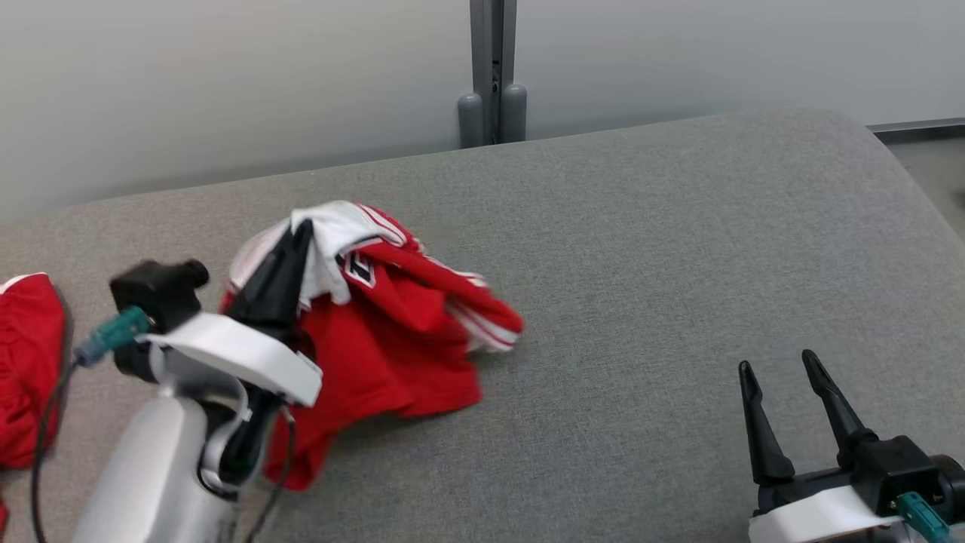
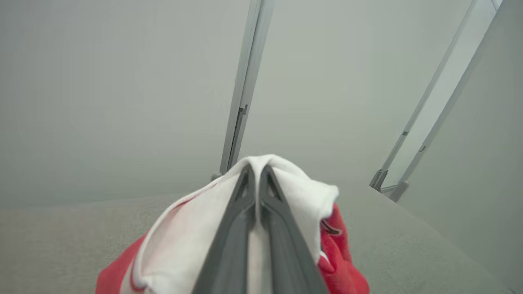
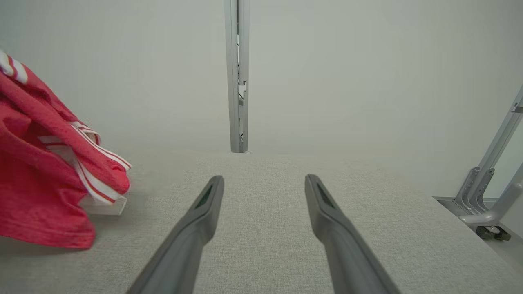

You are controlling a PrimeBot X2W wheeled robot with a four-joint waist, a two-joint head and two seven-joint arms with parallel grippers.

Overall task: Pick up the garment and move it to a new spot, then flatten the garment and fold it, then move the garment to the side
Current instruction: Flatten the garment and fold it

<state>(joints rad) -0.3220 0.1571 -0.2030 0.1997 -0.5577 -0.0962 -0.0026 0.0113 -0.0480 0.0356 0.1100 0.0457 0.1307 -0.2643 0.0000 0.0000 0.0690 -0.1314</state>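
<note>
The garment [image 1: 392, 332] is a red jersey with white panels and red-and-white striped trim, bunched on the left half of the grey padded table [image 1: 678, 249]. My left gripper [image 1: 301, 230] is shut on a white fold at the top of the garment, which is lifted into a peak. In the left wrist view the left gripper [image 2: 255, 169] has its two fingers pressed together with white cloth [image 2: 294, 192] draped over both sides. My right gripper [image 1: 780, 362] stands open at the lower right, well clear of the cloth. From the right wrist the right gripper [image 3: 264, 179] points over bare table, with the garment [image 3: 45, 171] hanging at far left.
Another red cloth [image 1: 26, 362] lies at the table's left edge. A grey wall with a vertical metal post [image 1: 494, 68] runs behind the table. The table's right end curves down toward metal frame legs [image 3: 486, 192].
</note>
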